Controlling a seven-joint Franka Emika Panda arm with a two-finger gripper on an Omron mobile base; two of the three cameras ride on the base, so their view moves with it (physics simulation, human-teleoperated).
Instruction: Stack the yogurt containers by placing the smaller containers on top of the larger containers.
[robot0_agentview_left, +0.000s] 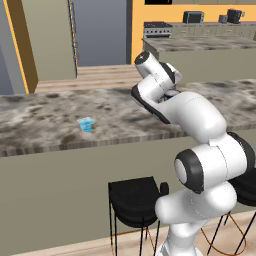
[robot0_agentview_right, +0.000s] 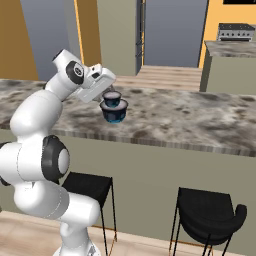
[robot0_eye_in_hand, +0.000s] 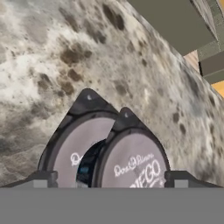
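1. White robot arm (robot0_agentview_right: 40, 150) rises nearest us; its two-finger gripper (robot0_eye_in_hand: 111, 177) straddles a cup, but we cannot tell whether the fingers press it.
2. We see a long speckled grey-brown stone counter (robot0_agentview_left: 40, 115) beyond.
3. On it stands a round dark-blue tapered yogurt cup (robot0_agentview_right: 114, 113).
4. A second, smaller dark cup with a grey lid (robot0_agentview_right: 111, 98) sits just above it, at the gripper.
5. We find the tiny light-blue translucent squarish yogurt cup (robot0_agentview_left: 86, 124) well apart, upright on the counter.
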